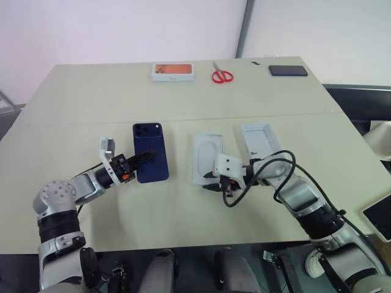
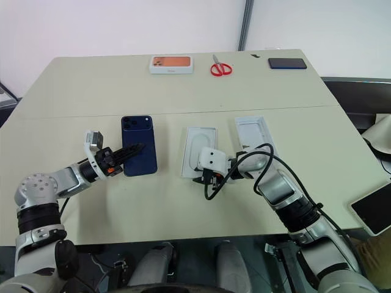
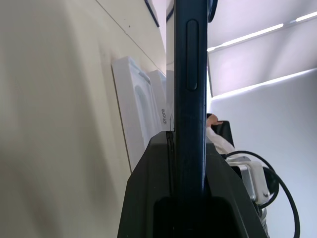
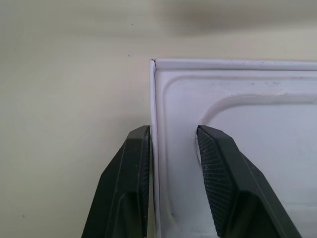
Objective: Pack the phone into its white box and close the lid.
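The dark navy phone (image 1: 152, 146) lies level with its back up, its camera cluster at the far end, left of centre over the table. My left gripper (image 1: 146, 158) is shut on its near left edge; the left wrist view shows the phone (image 3: 189, 99) edge-on between the fingers. The white box (image 1: 208, 152) lies open on the table to the phone's right. My right gripper (image 4: 171, 136) straddles the box's rim (image 4: 154, 99) near a corner, one finger (image 4: 133, 168) outside and one inside, with a gap left. The lid (image 1: 261, 139) lies inside-up just right of the box.
Along the table's far edge are a white box picturing an orange phone (image 1: 173, 71), red scissors (image 1: 222, 75) and a black phone (image 1: 288, 71). A black cable (image 1: 269, 168) loops over my right wrist, close to the lid.
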### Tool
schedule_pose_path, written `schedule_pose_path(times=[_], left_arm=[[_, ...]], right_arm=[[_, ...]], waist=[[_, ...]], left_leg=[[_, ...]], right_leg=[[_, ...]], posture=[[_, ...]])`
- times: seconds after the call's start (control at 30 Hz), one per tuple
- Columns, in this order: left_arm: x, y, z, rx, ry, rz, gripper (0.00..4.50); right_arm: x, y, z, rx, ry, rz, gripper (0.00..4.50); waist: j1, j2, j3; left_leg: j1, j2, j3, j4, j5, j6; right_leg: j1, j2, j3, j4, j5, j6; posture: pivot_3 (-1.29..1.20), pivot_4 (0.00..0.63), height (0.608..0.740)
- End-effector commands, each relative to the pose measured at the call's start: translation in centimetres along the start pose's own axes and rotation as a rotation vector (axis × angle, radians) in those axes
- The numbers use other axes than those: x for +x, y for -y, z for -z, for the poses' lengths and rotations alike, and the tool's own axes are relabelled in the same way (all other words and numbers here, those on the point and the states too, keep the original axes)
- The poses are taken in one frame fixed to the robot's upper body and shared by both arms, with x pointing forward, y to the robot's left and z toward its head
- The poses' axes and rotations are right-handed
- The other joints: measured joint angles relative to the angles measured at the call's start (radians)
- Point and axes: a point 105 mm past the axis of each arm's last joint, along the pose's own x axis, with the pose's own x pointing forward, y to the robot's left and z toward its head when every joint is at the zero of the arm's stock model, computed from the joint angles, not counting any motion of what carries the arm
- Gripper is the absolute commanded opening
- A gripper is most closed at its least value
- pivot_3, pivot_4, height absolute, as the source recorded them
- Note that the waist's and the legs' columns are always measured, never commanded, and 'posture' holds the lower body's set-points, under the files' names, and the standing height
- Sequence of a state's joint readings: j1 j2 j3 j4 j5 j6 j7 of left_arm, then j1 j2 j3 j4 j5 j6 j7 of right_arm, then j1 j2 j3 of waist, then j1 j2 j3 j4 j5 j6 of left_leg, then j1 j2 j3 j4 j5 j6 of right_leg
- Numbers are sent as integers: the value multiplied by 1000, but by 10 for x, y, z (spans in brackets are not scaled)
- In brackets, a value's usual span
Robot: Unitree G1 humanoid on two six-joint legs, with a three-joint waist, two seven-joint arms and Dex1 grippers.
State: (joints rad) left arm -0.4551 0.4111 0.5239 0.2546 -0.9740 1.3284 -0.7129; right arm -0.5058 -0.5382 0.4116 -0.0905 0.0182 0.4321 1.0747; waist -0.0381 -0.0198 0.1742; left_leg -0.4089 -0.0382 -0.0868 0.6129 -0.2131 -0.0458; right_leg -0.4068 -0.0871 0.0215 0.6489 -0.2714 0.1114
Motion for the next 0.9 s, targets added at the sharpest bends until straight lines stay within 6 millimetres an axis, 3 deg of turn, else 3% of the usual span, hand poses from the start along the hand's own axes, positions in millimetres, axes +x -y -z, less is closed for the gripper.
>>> schedule_pose_path(times=[0.03,0.23,0.47,0.57,0.7,0.77,0.9], left_arm=[[4,20,-10,51,9,70,0],[9,23,-8,47,-3,87,0],[13,25,-4,39,-13,92,0],[14,24,-1,37,-19,90,0],[15,24,-1,45,-23,87,0],[15,24,-1,49,-24,84,0],[17,25,4,23,-40,86,0]], right_arm=[[13,-20,-13,-22,48,-67,1563],[32,-32,-19,-25,62,-98,1563],[40,-30,-29,-25,88,-90,1563],[38,-24,-30,-16,91,-76,2359],[30,-17,-34,-25,101,-48,4353],[25,-14,-37,-12,112,-40,4440],[-2,-2,-40,3,140,-12,4440]], waist=[[-2,0,0],[-5,0,0],[-6,-1,0],[-3,-1,0],[1,-1,0],[3,-1,0],[8,-1,0]], left_leg=[[0,0,0,0,0,0],[0,0,0,0,0,0],[1,1,0,0,0,0],[1,1,0,0,0,0],[0,0,0,0,0,0],[0,0,0,0,0,0],[0,0,0,0,0,0]], right_leg=[[0,0,0,0,0,0],[0,1,0,0,0,0],[0,3,0,0,0,-1],[0,3,0,0,0,-1],[0,2,0,0,0,-1],[0,1,0,0,0,-1],[0,1,0,0,0,-1]], posture=[[0,150,740],[0,150,740],[0,150,740],[0,150,740],[0,150,740],[0,150,740],[0,150,740]])
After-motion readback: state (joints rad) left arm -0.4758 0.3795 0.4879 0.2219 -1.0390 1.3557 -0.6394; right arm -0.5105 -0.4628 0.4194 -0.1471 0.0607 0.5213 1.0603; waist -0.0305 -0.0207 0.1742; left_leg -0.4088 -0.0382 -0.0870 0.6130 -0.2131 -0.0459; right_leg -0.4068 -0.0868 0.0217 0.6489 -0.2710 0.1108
